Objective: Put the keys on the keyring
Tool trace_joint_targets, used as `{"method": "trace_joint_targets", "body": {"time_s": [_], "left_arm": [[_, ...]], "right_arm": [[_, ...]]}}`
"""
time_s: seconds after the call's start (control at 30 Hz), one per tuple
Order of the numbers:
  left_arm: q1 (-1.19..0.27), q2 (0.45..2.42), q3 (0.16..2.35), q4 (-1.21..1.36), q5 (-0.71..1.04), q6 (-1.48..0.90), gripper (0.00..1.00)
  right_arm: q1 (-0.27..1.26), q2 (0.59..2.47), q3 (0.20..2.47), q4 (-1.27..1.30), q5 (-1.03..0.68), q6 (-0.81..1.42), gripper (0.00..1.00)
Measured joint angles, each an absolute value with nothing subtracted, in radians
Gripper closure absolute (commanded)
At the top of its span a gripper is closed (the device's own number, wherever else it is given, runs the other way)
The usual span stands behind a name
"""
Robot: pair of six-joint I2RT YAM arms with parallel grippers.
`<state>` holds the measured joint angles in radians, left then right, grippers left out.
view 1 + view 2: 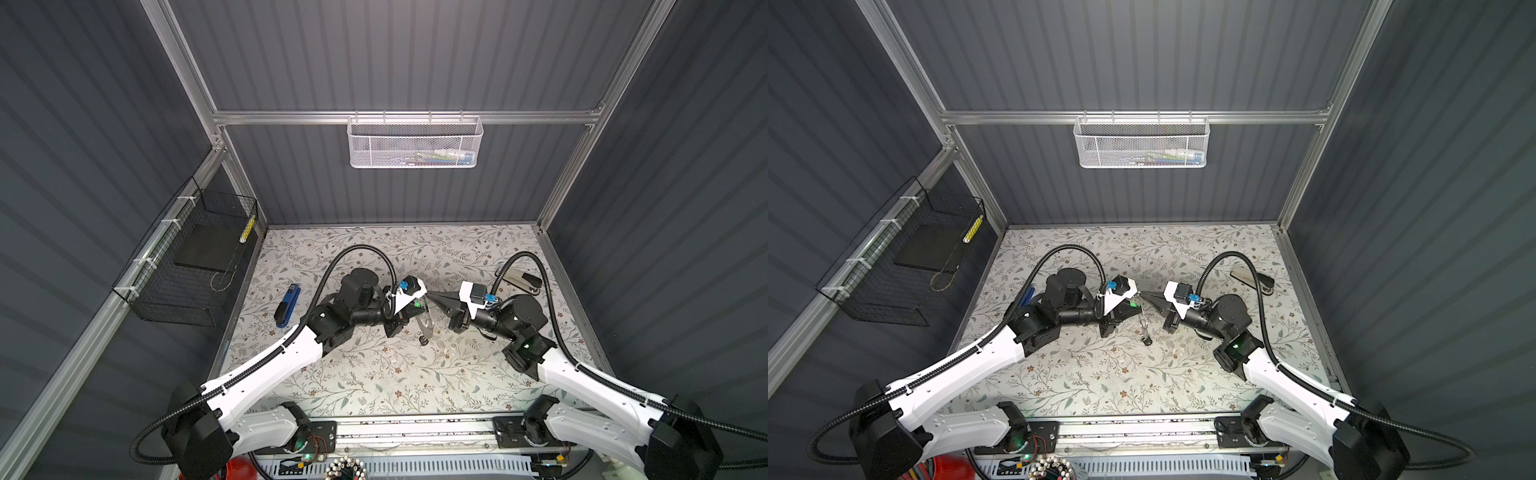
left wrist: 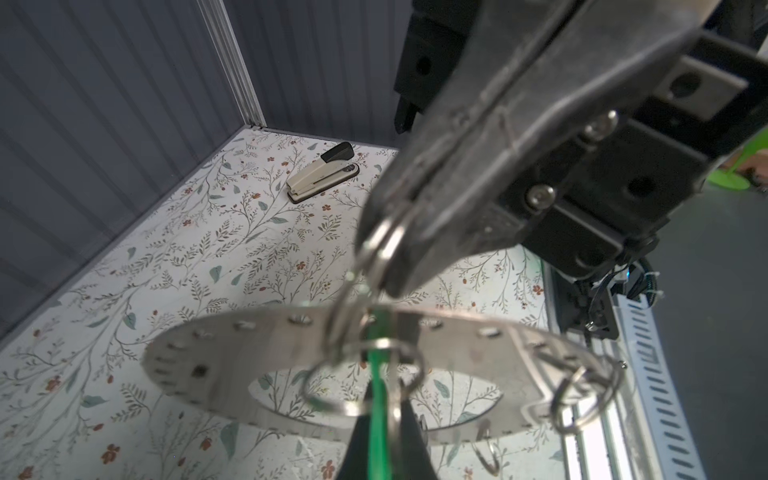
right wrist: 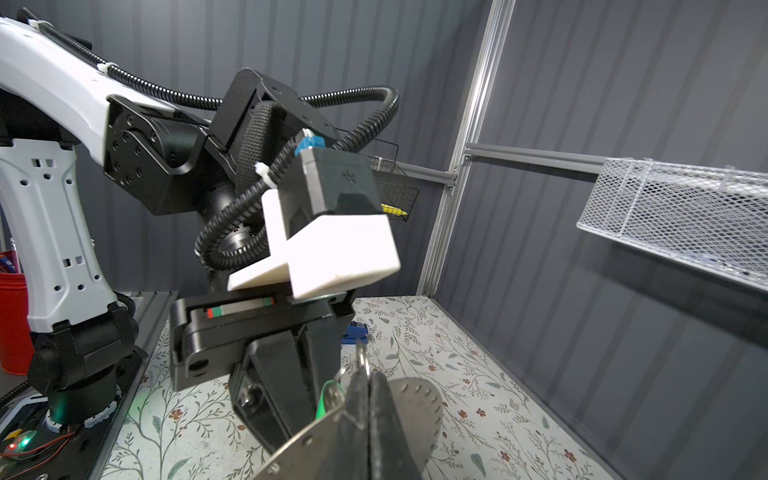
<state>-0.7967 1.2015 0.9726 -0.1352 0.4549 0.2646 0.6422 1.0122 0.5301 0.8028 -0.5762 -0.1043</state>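
Observation:
In both top views my two grippers meet tip to tip above the middle of the table. My left gripper point(image 1: 419, 306) point(image 2: 380, 436) is shut on the green key tag point(image 2: 377, 399) point(image 3: 326, 399), held edge-on between its black fingers. My right gripper point(image 1: 429, 295) point(image 3: 368, 399) is shut on a small wire split ring point(image 2: 382, 245) point(image 3: 362, 357) at the rim of the keyring point(image 2: 249, 353) point(image 3: 415, 407), a flat grey metal disc hanging in the air point(image 1: 427, 328). The black-tagged key point(image 1: 424, 341) point(image 1: 1147, 341) dangles below the disc.
A blue stapler point(image 1: 287, 305) lies at the left of the floral table; a beige and black stapler point(image 1: 519, 279) point(image 2: 322, 172) lies at the back right. A white mesh basket point(image 1: 415, 141) hangs on the back wall, a black wire basket point(image 1: 187, 266) on the left wall.

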Motion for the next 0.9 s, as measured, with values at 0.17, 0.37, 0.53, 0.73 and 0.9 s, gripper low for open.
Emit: {"method": "trace_joint_targets", "body": {"time_s": [0.17, 0.37, 0.53, 0.73, 0.9], "left_arm": [[-0.797, 1.241, 1.000, -0.134, 0.491, 0.237, 0.97], [-0.797, 1.250, 0.998, -0.119, 0.490, 0.169, 0.57], [-0.797, 1.190, 0.996, -0.159, 0.395, 0.190, 0.54], [-0.796, 1.063, 0.994, -0.182, 0.311, 0.264, 0.54], [-0.796, 1.079, 1.015, -0.225, 0.326, 0.312, 0.56]], "right_arm": [[0.641, 0.997, 0.510, 0.817, -0.573, -0.104, 1.00], [0.641, 1.007, 0.510, 0.826, -0.575, -0.096, 1.00], [0.641, 1.023, 0.510, 0.844, -0.574, -0.089, 1.00], [0.640, 1.024, 0.510, 0.852, -0.572, -0.086, 1.00], [0.640, 1.024, 0.496, 0.873, -0.573, -0.078, 1.00]]}}
